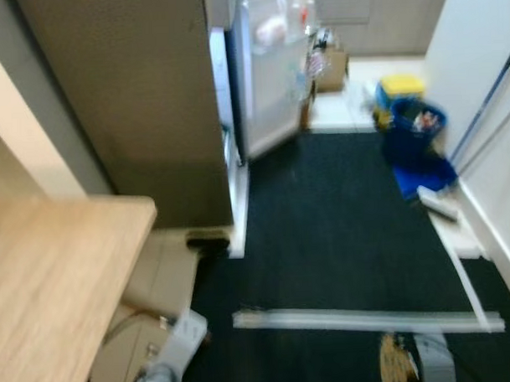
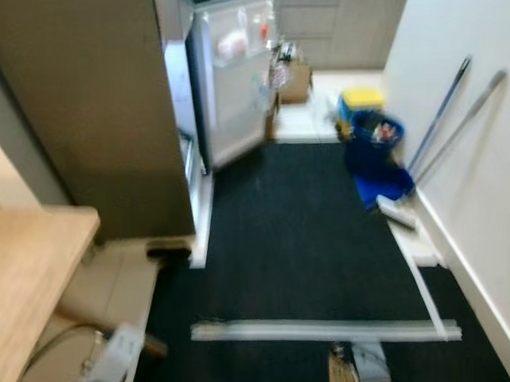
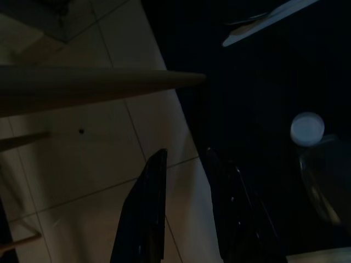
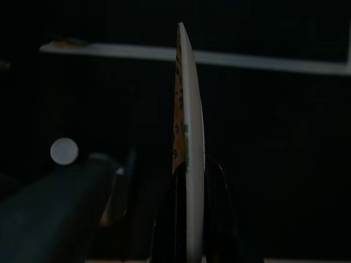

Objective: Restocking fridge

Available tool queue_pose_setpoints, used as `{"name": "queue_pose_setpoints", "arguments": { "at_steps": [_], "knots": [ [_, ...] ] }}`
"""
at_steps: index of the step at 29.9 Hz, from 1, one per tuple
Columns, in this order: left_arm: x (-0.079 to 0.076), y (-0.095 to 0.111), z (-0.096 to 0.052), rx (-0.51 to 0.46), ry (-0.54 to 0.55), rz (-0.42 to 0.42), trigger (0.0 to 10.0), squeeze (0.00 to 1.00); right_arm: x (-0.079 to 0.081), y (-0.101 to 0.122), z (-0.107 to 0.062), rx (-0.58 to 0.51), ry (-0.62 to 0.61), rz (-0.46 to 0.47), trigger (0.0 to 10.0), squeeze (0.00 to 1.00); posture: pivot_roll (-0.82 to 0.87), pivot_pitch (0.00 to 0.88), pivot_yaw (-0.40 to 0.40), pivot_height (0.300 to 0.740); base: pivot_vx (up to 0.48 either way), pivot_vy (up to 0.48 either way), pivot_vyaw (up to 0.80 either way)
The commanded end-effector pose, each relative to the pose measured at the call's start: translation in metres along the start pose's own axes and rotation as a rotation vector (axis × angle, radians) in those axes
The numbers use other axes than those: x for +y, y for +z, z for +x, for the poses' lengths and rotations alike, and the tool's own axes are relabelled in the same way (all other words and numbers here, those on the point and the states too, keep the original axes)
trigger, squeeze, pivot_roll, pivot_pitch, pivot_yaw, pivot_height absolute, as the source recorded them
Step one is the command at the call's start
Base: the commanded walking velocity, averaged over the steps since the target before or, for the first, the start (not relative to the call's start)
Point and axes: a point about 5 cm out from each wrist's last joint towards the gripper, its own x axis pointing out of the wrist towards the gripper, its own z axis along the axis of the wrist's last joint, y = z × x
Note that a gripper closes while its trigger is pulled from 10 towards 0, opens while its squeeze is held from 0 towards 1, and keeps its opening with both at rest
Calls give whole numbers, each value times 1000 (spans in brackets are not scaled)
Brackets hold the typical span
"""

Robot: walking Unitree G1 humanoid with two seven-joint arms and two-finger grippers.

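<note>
Dark matting (image 1: pixel 340 230) covers the kitchen floor ahead of the robot, running up to a fridge (image 1: pixel 263 73) whose door stands open. Pale wooden counter (image 1: pixel 49 282) fills the near left corner. A blue bucket (image 1: pixel 416 122) sits against the right wall, a white strip (image 1: pixel 368 319) crossing the mat. Right pincer (image 4: pixel 192 181) is clamped on a thin flat packet (image 4: pixel 186 126), seen edge-on, long axis pointing away along the fingers. Left pincer (image 3: pixel 184 181) hangs slightly parted, empty, over pale tiles (image 3: pixel 109 142).
</note>
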Motion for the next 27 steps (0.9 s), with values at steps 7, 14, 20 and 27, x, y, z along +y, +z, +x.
{"name": "queue_pose_setpoints", "arguments": {
  "at_steps": [7,14,20,27],
  "knots": [
    [-2,-9,-2,31,0,-6,10000,290,4,0,1,-1,10,2,10000,0,46,0,-43,740,361,0,0],
    [-1,-11,-3,38,2,-5,10000,286,5,0,1,-2,12,1,10000,0,48,0,-43,740,358,0,0],
    [-1,-11,-3,41,2,-6,10000,290,6,1,1,-2,13,0,10000,0,46,0,-42,740,360,0,0],
    [-2,-11,-3,44,0,-4,10000,290,5,0,1,1,8,3,10000,0,46,0,-42,740,362,0,0]
  ]
}}
